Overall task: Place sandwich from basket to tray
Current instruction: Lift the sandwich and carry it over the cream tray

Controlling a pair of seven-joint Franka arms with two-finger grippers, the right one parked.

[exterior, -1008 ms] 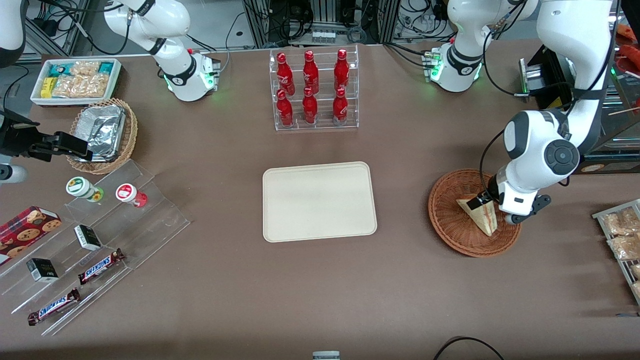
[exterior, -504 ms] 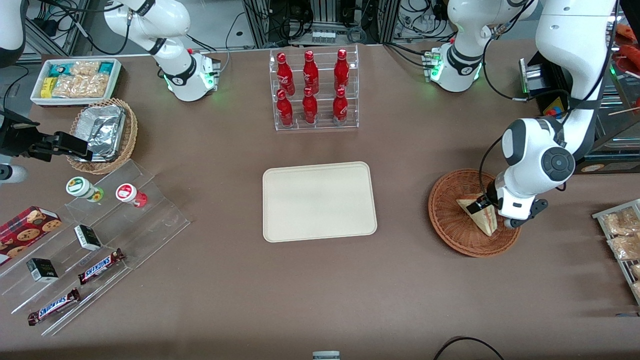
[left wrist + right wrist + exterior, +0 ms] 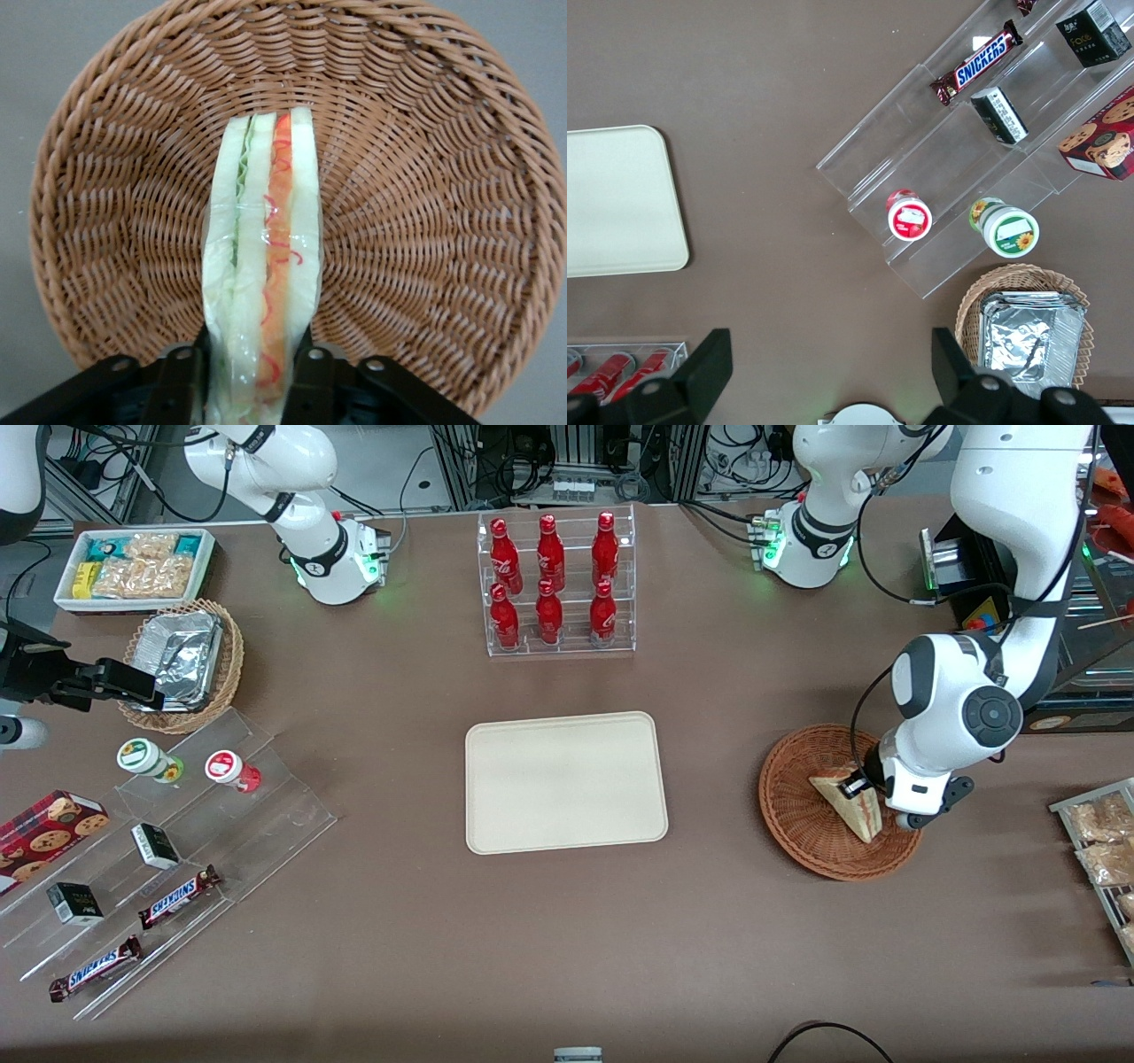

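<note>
**Sandwich gripped in basket, tray empty**

Brown table [image 3: 372, 921] fills the front frame; cables and metal racks along the top edge. Top centre: clear rack of red bottles [image 3: 554, 584]. Upper left: white bin of snack packets [image 3: 133, 567], and below it a tan wicker basket with foil containers [image 3: 182, 664]. Lower left: clear stepped display [image 3: 177, 868] with two small cups, small boxes and chocolate bars. Right edge: rack of bagged snacks [image 3: 1103, 850].

Cream tray [image 3: 565, 781] sits mid-frame, nothing on it; bare table between it and the basket [image 3: 797, 824] at centre right, toward the working arm's end.

Sandwich [image 3: 849, 804] is in the basket, on edge: pale bread wedge, clear wrap, green and red filling stripes along the cut edge [image 3: 263, 266]. Gripper [image 3: 864, 788] is down in the basket, jaws closed on the wide end of the sandwich, one black finger [image 3: 182, 376] each side. The arm's white wrist covers part of the basket rim in the front view.
</note>
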